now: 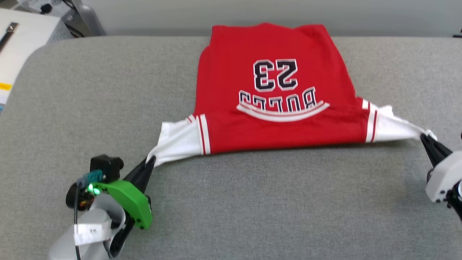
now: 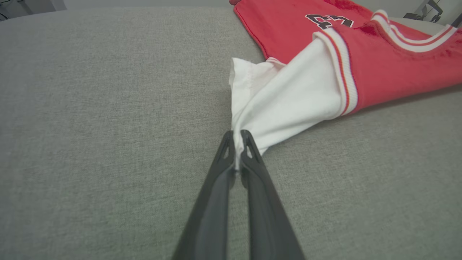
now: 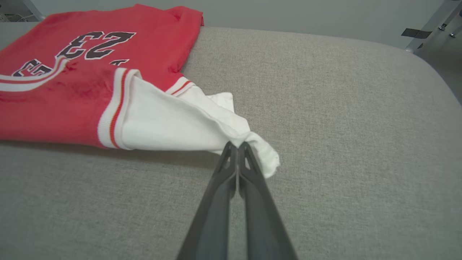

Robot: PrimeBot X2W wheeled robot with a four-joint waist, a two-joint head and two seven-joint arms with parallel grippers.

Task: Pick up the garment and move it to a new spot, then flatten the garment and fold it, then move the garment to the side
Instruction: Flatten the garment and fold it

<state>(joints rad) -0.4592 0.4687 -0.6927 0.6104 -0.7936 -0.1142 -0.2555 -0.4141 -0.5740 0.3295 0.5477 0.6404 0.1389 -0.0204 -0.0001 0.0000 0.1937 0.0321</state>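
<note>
The garment [image 1: 270,94] is a red jersey with white sleeves and black-and-white lettering, lying front up on the grey padded table [image 1: 252,202], its hem towards the far edge. My left gripper [image 1: 151,159] is shut on the tip of the white sleeve at the lower left, pulling it taut. In the left wrist view the dark fingers [image 2: 249,159] pinch white cloth of the garment [image 2: 379,61]. My right gripper [image 1: 424,137] is shut on the other white sleeve at the right edge. The right wrist view has its fingers [image 3: 231,159] clamped on the bunched sleeve end of the garment [image 3: 72,90].
A white box or device [image 1: 21,39] with dark gear behind it stands off the table at the far left. A metal stand [image 3: 429,29] rises beyond the table's rounded corner in the right wrist view. Bare grey surface lies in front of the garment and on both sides.
</note>
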